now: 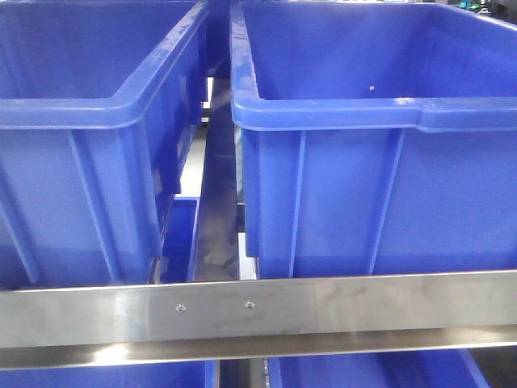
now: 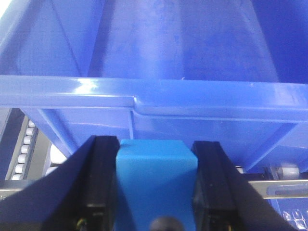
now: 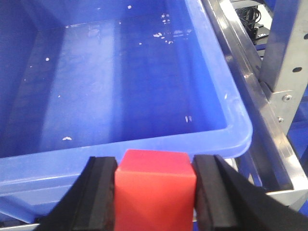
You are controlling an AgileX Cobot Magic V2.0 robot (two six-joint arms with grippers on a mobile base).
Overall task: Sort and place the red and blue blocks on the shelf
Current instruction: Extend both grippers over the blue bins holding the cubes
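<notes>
The left gripper (image 2: 156, 147) pinches the blue block (image 2: 155, 185) between its black fingers, close to the front wall of a big blue bin (image 2: 144, 91), just below its rim. At the left, white rollers (image 2: 25, 149) show beneath the bin.

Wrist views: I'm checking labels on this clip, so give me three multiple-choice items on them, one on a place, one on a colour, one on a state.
1. Where is the red block relative to the bin?
A. inside it
B. outside it, between the right gripper's jaws
C. under it

2. What colour is the block in the left gripper?
A. red
B. green
C. blue

3. What state is the bin in the right wrist view in?
A. full of blocks
B. lidded
C. open, holding only pale specks

Answers: B, black jaws flank it, nearer than the rim; C, a blue block sits between the jaws; C, its bare floor shows.
</notes>
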